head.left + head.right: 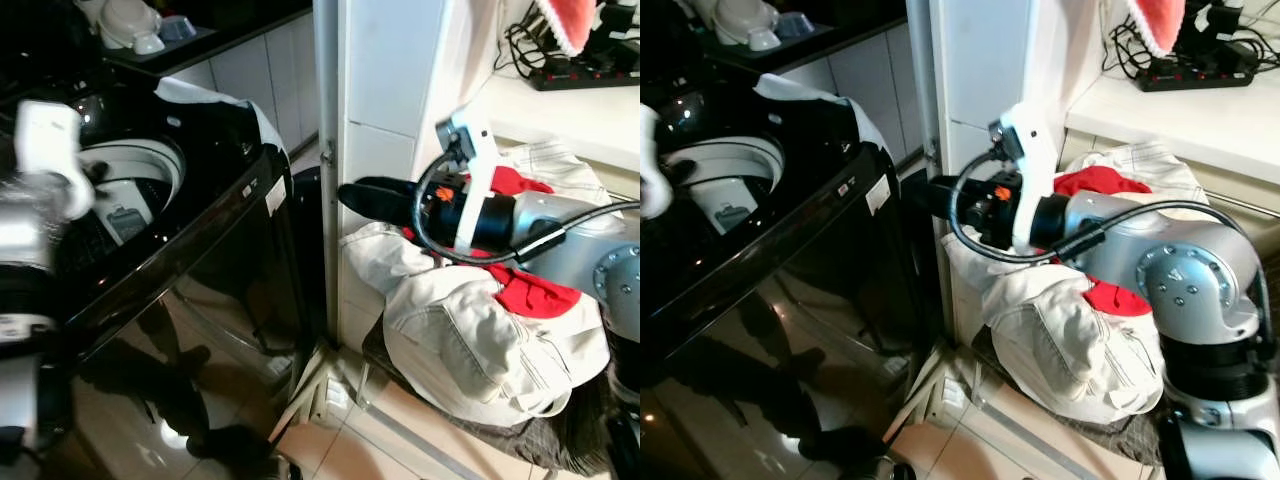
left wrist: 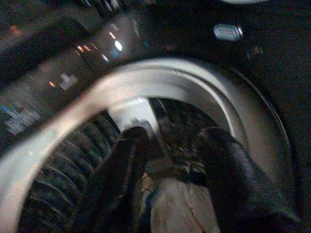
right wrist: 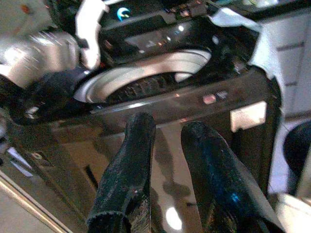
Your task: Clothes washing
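A black top-loading washing machine (image 1: 200,250) stands on the left with its drum (image 1: 140,190) uncovered. My left gripper (image 2: 172,141) hangs over the drum mouth, open, and a pale cloth (image 2: 180,208) lies in the drum below and between its fingers. On the right, a cream garment (image 1: 470,330) and a red garment (image 1: 535,290) are heaped on a dark chair (image 1: 560,440). My right gripper (image 1: 360,197) is held in front of that heap, pointing toward the washer. It is open, with nothing between its fingers (image 3: 138,145).
A white pillar (image 1: 390,90) stands between washer and clothes heap. A white cloth (image 1: 215,95) lies on the washer's rear corner. Behind the heap is a counter with a power strip (image 1: 590,70). Bowls (image 1: 130,25) sit on a far counter. Glossy floor tiles (image 1: 340,440) lie below.
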Available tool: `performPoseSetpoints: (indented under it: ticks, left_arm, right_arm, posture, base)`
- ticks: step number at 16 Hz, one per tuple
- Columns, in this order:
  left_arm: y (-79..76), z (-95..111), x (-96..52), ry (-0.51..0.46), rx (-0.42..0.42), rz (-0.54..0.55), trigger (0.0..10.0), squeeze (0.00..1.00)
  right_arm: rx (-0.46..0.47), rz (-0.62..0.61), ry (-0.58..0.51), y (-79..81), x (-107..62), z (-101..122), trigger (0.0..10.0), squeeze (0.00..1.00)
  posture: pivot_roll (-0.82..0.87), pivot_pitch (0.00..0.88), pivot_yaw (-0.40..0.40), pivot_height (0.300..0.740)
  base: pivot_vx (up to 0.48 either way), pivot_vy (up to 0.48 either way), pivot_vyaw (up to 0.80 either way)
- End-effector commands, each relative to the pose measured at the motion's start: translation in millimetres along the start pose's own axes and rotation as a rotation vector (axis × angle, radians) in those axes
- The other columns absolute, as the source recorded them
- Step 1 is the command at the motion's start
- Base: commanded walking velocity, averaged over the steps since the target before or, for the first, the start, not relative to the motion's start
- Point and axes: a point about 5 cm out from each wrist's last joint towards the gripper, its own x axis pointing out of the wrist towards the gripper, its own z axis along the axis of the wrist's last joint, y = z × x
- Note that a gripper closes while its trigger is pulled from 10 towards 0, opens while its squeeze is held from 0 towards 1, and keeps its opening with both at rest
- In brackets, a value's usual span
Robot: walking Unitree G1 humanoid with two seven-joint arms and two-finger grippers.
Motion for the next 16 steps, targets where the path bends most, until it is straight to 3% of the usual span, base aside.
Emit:
performPoseSetpoints:
  ticks: [1,2,3,4,5,6,8,12,14,16]
  left_arm:
    - [-6.8,38,-11.0,-0.217,0.02,-0.124,10.0,1.0]
    - [-17.4,49,-17.1,-0.3,0.013,-0.226,10.0,0.66]
    - [-46.8,60,-31.5,-0.418,-0.027,-0.453,10.0,0.0]
    - [-79.3,57,-46.0,-0.466,-0.029,-0.657,10.0,0.0]
    - [-107.1,47,-54.4,-0.48,-0.009,-0.774,10.0,0.0]
    - [-133.9,35,-58.0,-0.487,0.02,-0.821,10.0,0.0]
    - [-186.7,8,-70.3,-0.494,0.07,-0.984,10.0,0.0]
    - [-219.2,-23,-88.9,-0.439,0.176,-1.163,10.0,0.0]
    - [-228.2,-26,-98.4,-0.448,0.124,-1.212,10.0,0.0]
    - [-231.2,-27,-101.5,-0.475,0.13,-1.233,10.0,0.0]
  right_arm:
    - [-0.041,-0.118,0.012,-12.5,-0.4,-2,10.0,0.0]
    - [-0.064,-0.208,0.014,-23.1,-1.0,-3,10.0,0.0]
    - [-0.122,-0.395,0.043,-46.8,-4.5,-7,10.0,0.0]
    - [-0.164,-0.554,0.097,-68.8,-11.2,-16,10.0,1.0]
    - [-0.17,-0.638,0.146,-83.3,-17.6,-26,10.0,1.0]
    - [-0.168,-0.688,0.191,-94.5,-23.5,-36,10.0,1.0]
    - [-0.174,-0.738,0.315,-112.1,-38.3,-56,10.0,1.0]
    - [-0.129,-0.814,0.309,-130.4,-60.2,-64,10.0,1.0]
    - [-0.108,-0.879,0.308,-140.2,-74.3,-70,10.0,1.0]
    - [-0.101,-0.894,0.3,-144.3,-77.7,-74,10.0,1.0]
  posture:
    - [-0.01,0.0,0.083,0.74]
    - [-0.01,0.0,0.083,0.74]
    - [-0.01,0.0,0.084,0.74]
    - [-0.01,0.0,0.085,0.74]
    - [-0.01,0.0,0.087,0.74]
    - [-0.01,0.0,0.087,0.74]
    - [-0.01,0.0,0.087,0.74]
    - [-0.02,0.0,0.097,0.74]
    - [-0.02,0.0,0.102,0.74]
    - [-0.02,0.0,0.105,0.74]
  base:
    - [0.0,0.0,0.0]
    - [0.0,0.0,0.0]
    - [0.0,0.0,0.0]
    - [0.0,0.0,0.0]
    - [0.0,0.0,0.0]
    - [0.0,0.0,0.0]
    - [0.0,0.0,0.0]
    - [0.0,0.0,0.0]
    - [0.0,0.0,0.0]
    - [0.0,0.0,0.0]
